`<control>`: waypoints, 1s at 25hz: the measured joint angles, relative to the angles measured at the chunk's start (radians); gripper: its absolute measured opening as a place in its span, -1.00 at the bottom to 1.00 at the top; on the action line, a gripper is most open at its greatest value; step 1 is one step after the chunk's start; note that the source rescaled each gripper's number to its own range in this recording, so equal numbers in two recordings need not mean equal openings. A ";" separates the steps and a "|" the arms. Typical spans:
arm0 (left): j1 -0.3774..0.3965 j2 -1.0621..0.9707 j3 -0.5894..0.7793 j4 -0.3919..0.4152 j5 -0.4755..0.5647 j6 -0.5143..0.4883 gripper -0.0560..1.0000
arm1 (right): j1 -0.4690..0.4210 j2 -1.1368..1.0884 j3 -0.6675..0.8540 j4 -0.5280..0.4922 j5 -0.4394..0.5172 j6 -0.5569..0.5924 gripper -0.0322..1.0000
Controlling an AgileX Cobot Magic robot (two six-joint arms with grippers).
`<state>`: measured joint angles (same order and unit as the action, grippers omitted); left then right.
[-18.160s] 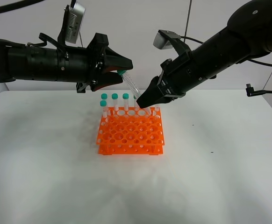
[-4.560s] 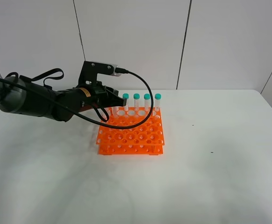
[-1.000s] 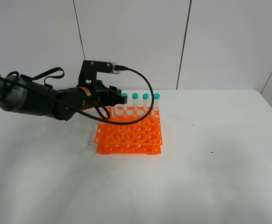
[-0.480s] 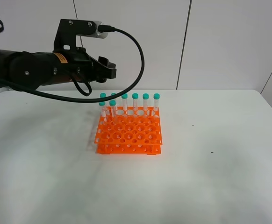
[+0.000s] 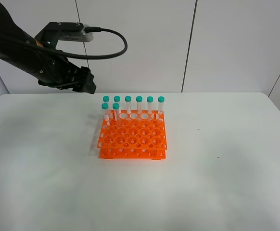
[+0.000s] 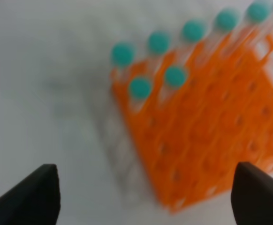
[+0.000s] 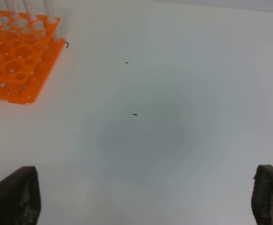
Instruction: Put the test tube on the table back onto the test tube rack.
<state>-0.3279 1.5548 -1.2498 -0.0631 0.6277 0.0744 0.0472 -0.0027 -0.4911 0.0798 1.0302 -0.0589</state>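
The slim clear teal-capped test tube (image 5: 116, 111) is seen upright in the bright orange plastic rack (image 5: 133, 137), below and right of the spread, empty left pincer (image 5: 86, 86); no tube is seen on the white counter (image 5: 217, 183).

Orange test tube rack (image 5: 132, 138); teal-capped clear tubes (image 5: 139, 106); white table (image 5: 217, 183).

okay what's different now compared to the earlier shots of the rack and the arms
The left end effector has let go of the rack area and moved back to the left, now empty and open. The right arm, earlier over the rack, is gone from the overhead view. Eight teal-capped tubes now stand in the rack, up from seven. The rack stays on the table, nudged slightly left.
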 joint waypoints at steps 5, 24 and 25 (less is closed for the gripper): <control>0.129 0.036 -0.029 0.002 0.229 -0.036 1.00 | 0.000 0.000 0.000 0.000 0.000 0.000 1.00; 0.378 -0.065 0.076 0.063 0.552 -0.046 1.00 | 0.000 0.000 0.000 0.000 0.000 0.000 1.00; 0.378 -0.102 0.102 0.063 0.552 -0.046 1.00 | 0.000 0.000 0.000 0.000 0.000 0.000 1.00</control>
<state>0.0502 1.4530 -1.1481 0.0000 1.1792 0.0288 0.0472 -0.0027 -0.4911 0.0798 1.0302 -0.0589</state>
